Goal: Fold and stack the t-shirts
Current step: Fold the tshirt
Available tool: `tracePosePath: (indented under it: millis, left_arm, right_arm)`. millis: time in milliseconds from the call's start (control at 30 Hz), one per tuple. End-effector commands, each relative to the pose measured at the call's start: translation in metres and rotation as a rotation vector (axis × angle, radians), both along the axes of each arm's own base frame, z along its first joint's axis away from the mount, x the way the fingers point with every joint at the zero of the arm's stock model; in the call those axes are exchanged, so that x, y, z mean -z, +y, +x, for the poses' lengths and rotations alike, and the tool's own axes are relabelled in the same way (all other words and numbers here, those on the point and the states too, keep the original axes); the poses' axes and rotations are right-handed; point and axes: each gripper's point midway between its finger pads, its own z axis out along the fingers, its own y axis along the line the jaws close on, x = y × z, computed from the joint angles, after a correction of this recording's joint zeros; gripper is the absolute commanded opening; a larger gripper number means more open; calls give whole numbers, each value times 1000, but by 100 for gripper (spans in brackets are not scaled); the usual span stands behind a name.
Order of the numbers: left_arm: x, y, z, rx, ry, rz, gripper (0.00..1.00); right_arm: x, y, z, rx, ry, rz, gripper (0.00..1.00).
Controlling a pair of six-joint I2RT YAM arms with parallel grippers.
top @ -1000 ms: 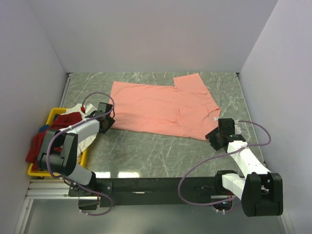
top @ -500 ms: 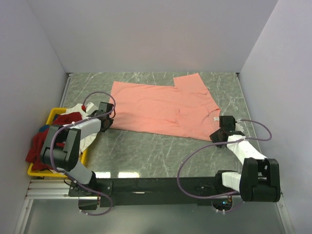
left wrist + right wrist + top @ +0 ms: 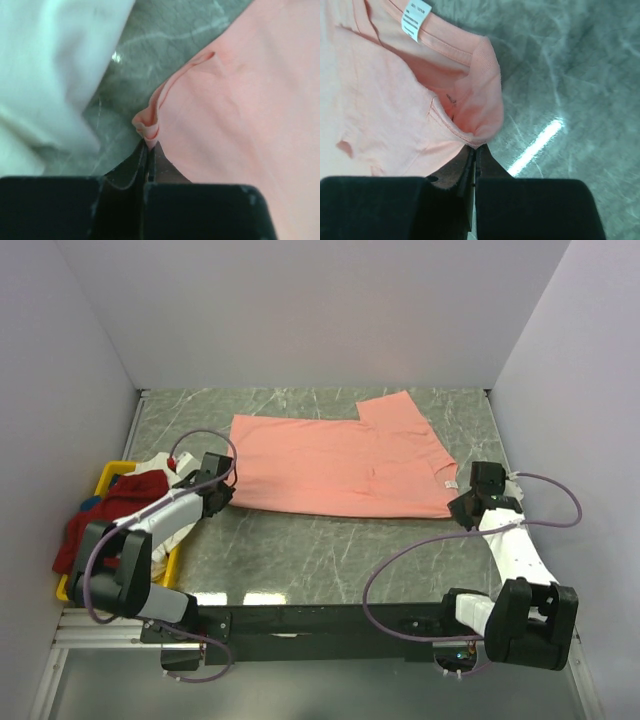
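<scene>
The left gripper (image 3: 149, 148) pinches the pink shirt (image 3: 330, 460) at its hem corner and the right gripper (image 3: 474, 148) at its collar end, probably to fold it evenly.

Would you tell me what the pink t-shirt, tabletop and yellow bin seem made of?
Pink t-shirt: soft matte knit, likely cotton; it creases and shows stitched hems. Tabletop: green veined stone look, glossy, reflecting light; possibly laminate. Yellow bin: probably rigid plastic, smooth rim.

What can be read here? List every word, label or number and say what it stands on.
White neck label on the salmon-pink t-shirt: dark printed lines, too blurred to read.
No other words, numbers or signs show in any view.
</scene>
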Motion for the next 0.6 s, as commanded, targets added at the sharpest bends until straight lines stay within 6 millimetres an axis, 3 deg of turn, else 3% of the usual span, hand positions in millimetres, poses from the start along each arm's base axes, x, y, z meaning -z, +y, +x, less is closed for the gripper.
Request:
tracePosePath:
  millis: [0,233,400,467,500,533,567]
  left_arm:
    - [-4,-1,-25,-25,12,-3,1]
    - [9,-4,-75,-68,57,-24,1]
    - [12,-6,-99,-83,47,-65,4]
    - [6,-7,-100,-64,22,-77,12]
    - [3,-10,-98,-51,6,-90,24]
    - [-1,-12,-96,-17,-4,-87,32]
    - [-10,-15,-94,-1,-34,-100,39]
  right_arm:
    - [-19,-22,-12,59,26,-60,0]
    - [-13,-29,-40,100,103,-24,0]
    - [-9,-31,-56,121,99,-9,0]
    - [-11,-28,-58,112,89,1,11]
    - [-11,-27,-58,102,90,1,20]
    - [-11,-27,-58,94,94,3,42]
    - [-12,-27,-58,92,95,0,54]
